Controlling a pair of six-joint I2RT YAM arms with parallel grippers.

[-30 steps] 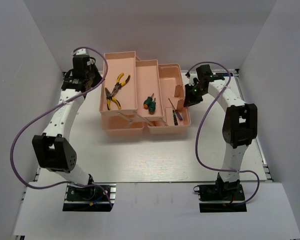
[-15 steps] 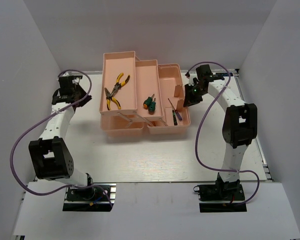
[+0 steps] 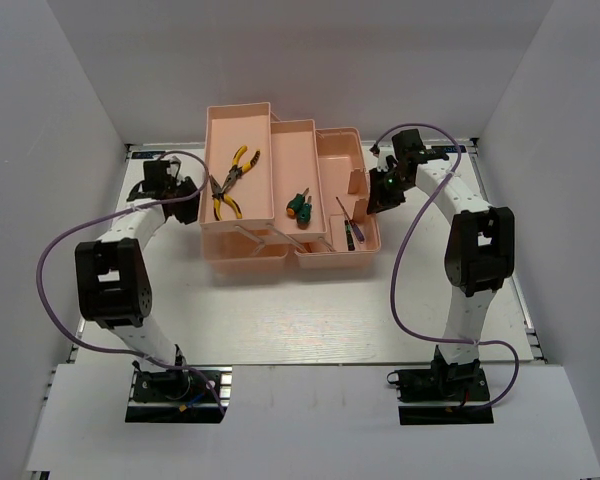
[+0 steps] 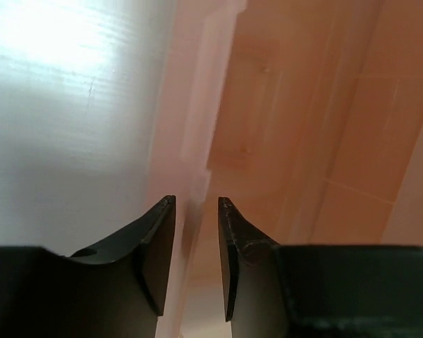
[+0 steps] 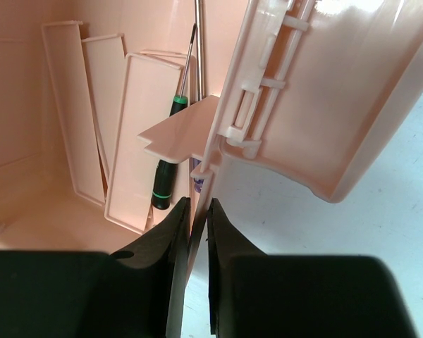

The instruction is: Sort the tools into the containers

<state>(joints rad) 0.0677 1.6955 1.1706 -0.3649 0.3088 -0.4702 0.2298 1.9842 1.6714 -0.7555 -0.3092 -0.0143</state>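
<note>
All six tools look binned already, nothing loose on the table. Two pliers lie in the far-left tray of the toolbox, the stubby screwdrivers in the middle tray, and the thin screwdrivers in the right-hand compartment, shafts pointing away from the arms, handles toward the near wall. So my read is that sorting is done or nearly done, and whatever comes next works on the box, not on a tool. Key geometry: the box's long axis runs left-right and the two arms sit at its opposite ends. The right gripper is on the right end wall, jaws pinched almost closed with the thin wall edge between them, so it looks clamped on it. The thin screwdrivers are just inside that wall, left of and beyond the fingers, so this arm is by far the nearer one to them. The left gripper is at the left end wall, jaws at a narrow gap and lined up with the wall's rim. I can't tell from the wrist view whether the pads touch the plastic or hang just short of it. The pliers lie just inside that wall, nearer the left arm. Risk, as I judge it: with one end clamped and the other maybe not, any pull could skew or drag the box.
</note>
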